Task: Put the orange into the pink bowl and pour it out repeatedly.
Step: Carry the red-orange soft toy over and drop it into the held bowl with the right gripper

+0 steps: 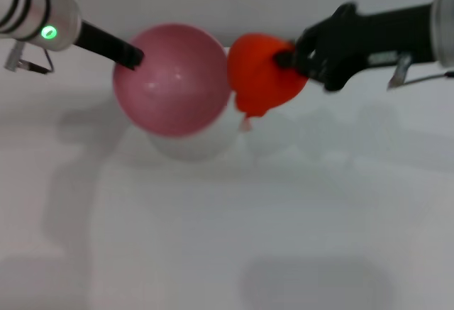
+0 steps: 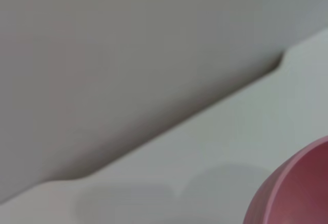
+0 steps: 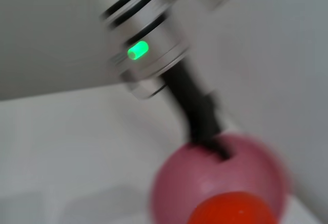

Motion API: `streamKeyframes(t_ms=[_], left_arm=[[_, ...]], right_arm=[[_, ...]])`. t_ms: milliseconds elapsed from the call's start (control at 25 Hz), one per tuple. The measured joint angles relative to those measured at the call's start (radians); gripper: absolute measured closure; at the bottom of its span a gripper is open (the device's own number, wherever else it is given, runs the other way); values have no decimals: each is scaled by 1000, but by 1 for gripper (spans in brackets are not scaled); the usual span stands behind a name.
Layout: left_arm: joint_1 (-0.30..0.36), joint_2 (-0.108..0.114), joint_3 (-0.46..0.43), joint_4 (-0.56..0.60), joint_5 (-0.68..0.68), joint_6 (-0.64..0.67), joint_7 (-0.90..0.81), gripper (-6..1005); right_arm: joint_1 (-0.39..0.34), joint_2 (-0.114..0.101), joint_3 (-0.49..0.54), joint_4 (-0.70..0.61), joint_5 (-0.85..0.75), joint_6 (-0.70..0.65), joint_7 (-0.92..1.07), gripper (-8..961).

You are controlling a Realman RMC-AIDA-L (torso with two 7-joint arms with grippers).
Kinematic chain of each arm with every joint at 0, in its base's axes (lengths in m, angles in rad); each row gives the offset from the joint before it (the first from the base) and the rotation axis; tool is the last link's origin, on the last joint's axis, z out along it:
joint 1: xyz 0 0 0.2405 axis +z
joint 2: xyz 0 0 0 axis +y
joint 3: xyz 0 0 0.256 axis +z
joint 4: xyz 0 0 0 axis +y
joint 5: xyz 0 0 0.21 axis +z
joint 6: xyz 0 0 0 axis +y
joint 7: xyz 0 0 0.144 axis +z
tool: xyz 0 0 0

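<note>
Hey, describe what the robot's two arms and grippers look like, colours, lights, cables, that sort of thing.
Both arms end in silver-white cylindrical wrists with dark ring bands. The left wrist carries a glowing green light. The left gripper is slim and black; the right gripper is bulkier, matte black, with rounded jaws. A thin wire loop hangs below each wrist.

Open white table (image 1: 227, 239) in front; pink bowl (image 1: 174, 79) and orange (image 1: 261, 74) behind
</note>
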State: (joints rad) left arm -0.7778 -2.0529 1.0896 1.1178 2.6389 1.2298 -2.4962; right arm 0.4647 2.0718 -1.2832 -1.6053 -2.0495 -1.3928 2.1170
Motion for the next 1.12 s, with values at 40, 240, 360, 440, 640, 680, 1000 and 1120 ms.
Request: streamKeyframes(t_ms=[40, 240, 360, 440, 640, 680, 1000, 1120], left_arm=[[3, -3, 46, -1, -15, 20, -6, 960], [12, -5, 139, 1, -108, 38, -8, 960], [13, -5, 160, 6, -158, 40, -2, 960], [13, -5, 169, 9, -175, 42, 0, 960], [9, -5, 194, 12, -198, 45, 1, 960], [9, -5, 194, 12, -198, 45, 1, 960], [11, -5, 196, 13, -204, 49, 6, 960], [13, -2, 196, 13, -204, 49, 7, 959]], right_arm=[[-2, 0, 20, -7, 2, 1, -2, 905], [-5, 1, 40, -17, 6, 20, -24, 904], [-6, 2, 21, -10, 6, 34, -31, 904], [-5, 3, 3, -4, 7, 49, -32, 905], [3, 4, -54, 54, 7, 107, -42, 906], [6, 4, -63, 65, 6, 117, -44, 906], [17, 3, -104, 105, 4, 187, -54, 872], [13, 3, -105, 96, 8, 197, -57, 765]])
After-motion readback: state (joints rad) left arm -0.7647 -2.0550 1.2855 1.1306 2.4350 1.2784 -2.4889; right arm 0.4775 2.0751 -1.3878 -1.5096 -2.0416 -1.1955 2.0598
